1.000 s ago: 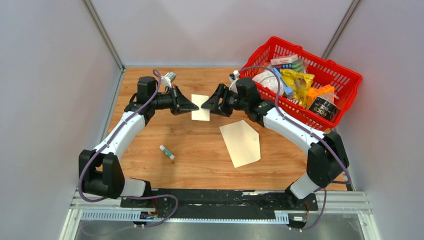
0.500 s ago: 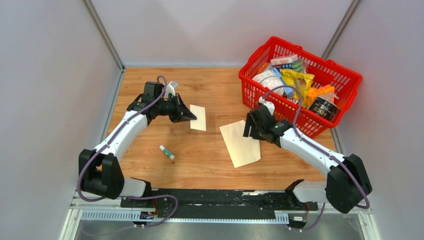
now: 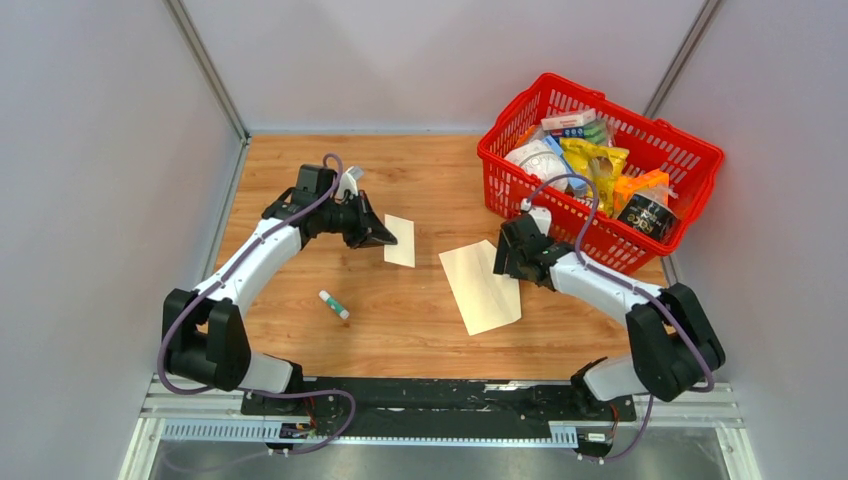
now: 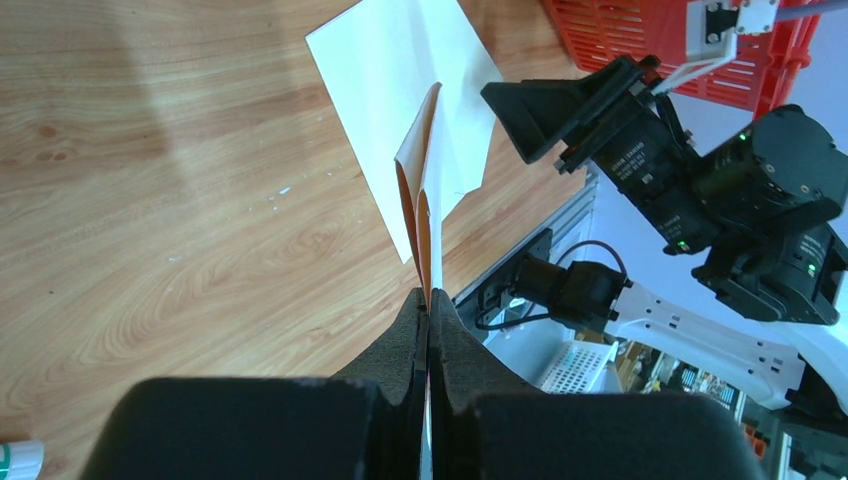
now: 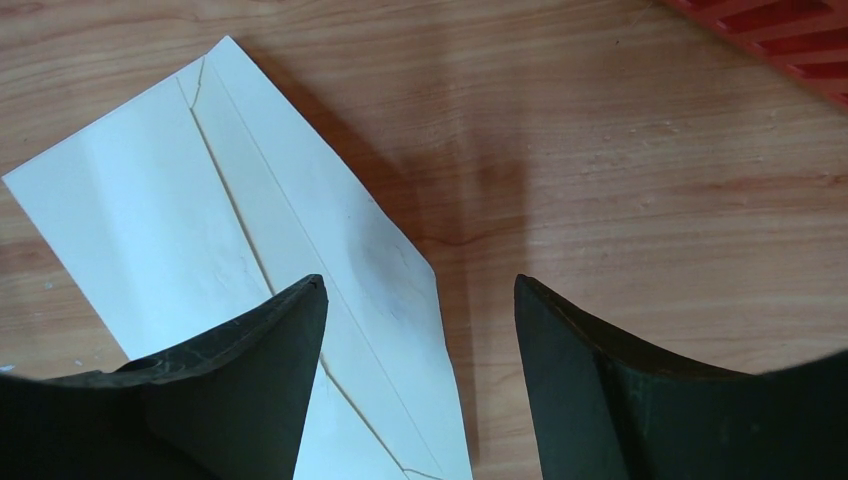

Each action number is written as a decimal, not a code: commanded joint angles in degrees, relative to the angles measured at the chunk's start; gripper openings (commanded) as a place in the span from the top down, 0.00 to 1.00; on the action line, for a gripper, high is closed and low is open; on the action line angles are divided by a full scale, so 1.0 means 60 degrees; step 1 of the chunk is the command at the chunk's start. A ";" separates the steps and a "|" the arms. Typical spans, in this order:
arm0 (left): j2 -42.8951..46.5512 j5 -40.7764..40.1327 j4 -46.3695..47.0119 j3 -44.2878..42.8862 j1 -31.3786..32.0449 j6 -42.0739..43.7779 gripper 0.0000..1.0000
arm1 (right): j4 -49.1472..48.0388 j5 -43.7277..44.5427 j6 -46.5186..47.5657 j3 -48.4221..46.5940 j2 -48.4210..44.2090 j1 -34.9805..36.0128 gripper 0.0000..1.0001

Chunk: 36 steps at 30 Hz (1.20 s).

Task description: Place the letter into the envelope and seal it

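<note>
My left gripper [image 3: 388, 239] is shut on the left edge of the letter [image 3: 401, 241], a small pale sheet held well above the table. In the left wrist view the letter [image 4: 421, 195] runs edge-on out of the closed gripper [image 4: 428, 296]. The cream envelope [image 3: 481, 286] lies flat on the table to the right, its pointed flap side toward the basket; it also shows in the left wrist view [image 4: 395, 70]. My right gripper [image 3: 503, 262] is open over the envelope's right edge. In the right wrist view the gripper [image 5: 418, 292] straddles the edge of the envelope [image 5: 170, 215].
A red basket [image 3: 702, 150] full of groceries stands at the back right, close behind my right arm, and its corner shows in the right wrist view [image 5: 790, 25]. A small glue stick [image 3: 334, 304] lies on the wood near the left arm. Grey walls enclose the table.
My right gripper has left the letter, swung right and toward the near side, and now hangs open over the envelope's edge. My left gripper keeps the letter and has moved down a little.
</note>
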<state>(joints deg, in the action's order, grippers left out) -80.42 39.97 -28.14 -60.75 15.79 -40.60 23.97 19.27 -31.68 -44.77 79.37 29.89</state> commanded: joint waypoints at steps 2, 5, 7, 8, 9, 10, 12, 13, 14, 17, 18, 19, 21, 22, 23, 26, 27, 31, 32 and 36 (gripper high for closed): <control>0.0030 0.0077 -0.0056 -0.0495 0.0049 0.0262 1.00 | -0.1196 -0.0251 0.0139 0.0109 0.0613 -0.0177 0.29; 0.0001 0.0107 -0.0129 -0.0582 0.0034 0.0307 1.00 | -0.1430 -0.0588 0.0095 0.0152 0.0862 -0.0250 0.30; -0.0014 0.0121 -0.0115 -0.0568 0.0034 0.0321 1.00 | -0.1518 -0.0881 0.0022 0.0168 0.0994 -0.0265 0.32; -0.0058 0.0121 -0.0115 -0.0583 0.0034 0.0321 1.00 | -0.1548 -0.1013 -0.0037 0.0167 0.0995 -0.0265 0.35; -0.0073 0.0121 -0.0100 -0.0539 0.0049 0.0307 1.00 | -0.1548 -0.1115 -0.0066 0.0182 0.0966 -0.0250 0.41; -0.0087 0.0121 -0.0071 -0.0539 0.0034 0.0292 1.00 | -0.1548 -0.1203 -0.0081 0.0226 0.0878 -0.0265 0.46; -0.0131 0.0150 -0.0012 -0.0495 0.0034 0.0248 1.00 | -0.1519 -0.1394 -0.0183 0.0255 0.0644 -0.0265 0.60; -0.0160 0.0194 0.0031 -0.0480 0.0049 0.0204 1.00 | -0.1490 -0.1511 -0.0256 0.0270 0.0484 -0.0265 0.70; -0.0175 0.0195 0.0090 -0.0480 0.0078 0.0190 1.00 | -0.1446 -0.1657 -0.0300 0.0241 0.0337 -0.0265 0.82; -0.0263 0.0195 0.0134 -0.0539 0.0209 0.0131 1.00 | -0.1125 -0.1921 -0.0563 0.0051 -0.0205 -0.0265 1.00; -0.0278 0.0180 0.0134 -0.0568 0.0340 0.0145 1.00 | -0.1022 -0.1995 -0.0622 -0.0051 -0.0482 -0.0250 1.00; -0.0278 0.0136 0.0134 -0.0597 0.0385 0.0131 1.00 | -0.0934 -0.2068 -0.0696 -0.0139 -0.0789 -0.0250 1.00; -0.0322 0.0078 0.0207 -0.0627 0.0546 0.0058 1.00 | -0.0714 -0.2185 -0.0872 -0.0388 -0.1346 -0.0192 1.00; -0.0336 0.0048 0.0251 -0.0641 0.0648 -0.0029 1.00 | -0.0597 -0.2200 -0.0916 -0.0534 -0.1596 -0.0105 1.00; -0.0380 -0.0024 0.0281 -0.0728 0.0809 -0.0045 1.00 | -0.0436 -0.2099 -0.0902 -0.0753 -0.1830 -0.0017 1.00; -0.0541 -0.0171 0.0398 -0.0992 0.1146 -0.0235 1.00 | 0.0135 -0.1660 -0.0726 -0.1544 -0.2198 0.0510 1.00; -0.0672 -0.0288 0.0442 -0.1167 0.1365 -0.0279 1.00 | 0.0282 -0.1470 -0.0682 -0.1764 -0.2213 0.0729 1.00; -0.1082 -0.0668 0.0908 -0.1520 0.1878 -0.0732 1.00 | 0.0459 -0.1204 -0.0725 -0.2483 -0.1994 0.1316 1.00; -0.1142 -0.0742 0.1027 -0.1520 0.1938 -0.0922 1.00 | 0.0401 -0.1117 -0.0726 -0.2571 -0.1834 0.1462 1.00; -0.1566 -0.1034 0.1482 -0.1579 0.2172 -0.1202 1.00 | 0.0591 -0.0765 -0.0608 -0.3026 -0.1102 0.1844 1.00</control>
<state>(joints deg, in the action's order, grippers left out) -87.72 36.51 -23.38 -68.14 27.86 -44.88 25.30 11.14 -35.75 -60.10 68.99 39.33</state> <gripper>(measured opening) 0.007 0.005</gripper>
